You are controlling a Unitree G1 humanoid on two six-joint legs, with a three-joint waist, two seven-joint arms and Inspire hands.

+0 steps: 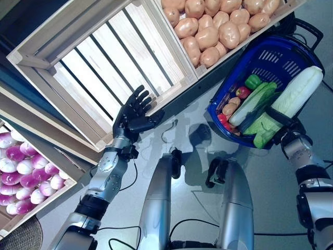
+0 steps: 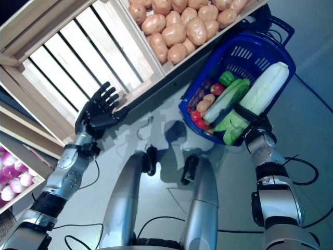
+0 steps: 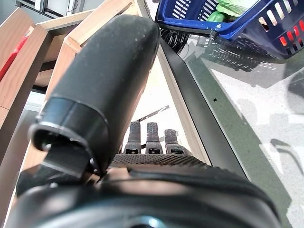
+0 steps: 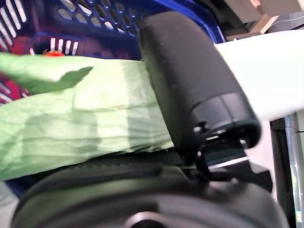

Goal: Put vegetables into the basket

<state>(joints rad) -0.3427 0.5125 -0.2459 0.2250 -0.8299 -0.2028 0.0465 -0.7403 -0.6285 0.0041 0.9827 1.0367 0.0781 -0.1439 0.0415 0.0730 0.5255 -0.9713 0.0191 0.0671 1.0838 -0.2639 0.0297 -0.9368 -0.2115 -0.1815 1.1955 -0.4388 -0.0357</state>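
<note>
A blue plastic basket (image 1: 289, 53) stands on the floor at the right, below the potato crate. It holds a green pepper (image 1: 253, 81), a red fruit (image 1: 242, 92), a small potato (image 1: 229, 109) and a long pale green vegetable (image 1: 253, 101). My right hand (image 1: 284, 122) is opening on a white and green napa cabbage (image 1: 297, 92), which lies across the basket's near rim. In the right wrist view the thumb (image 4: 189, 80) curls over the cabbage's green leaves (image 4: 85, 123). My left hand (image 1: 136, 112) is open and holds nothing, by the front edge of an empty wooden crate (image 1: 104, 62).
A wooden crate of potatoes (image 1: 218, 26) stands behind the basket. Another crate with purple and white vegetables (image 1: 21, 177) is at the far left. The grey floor lies between the crates and the basket.
</note>
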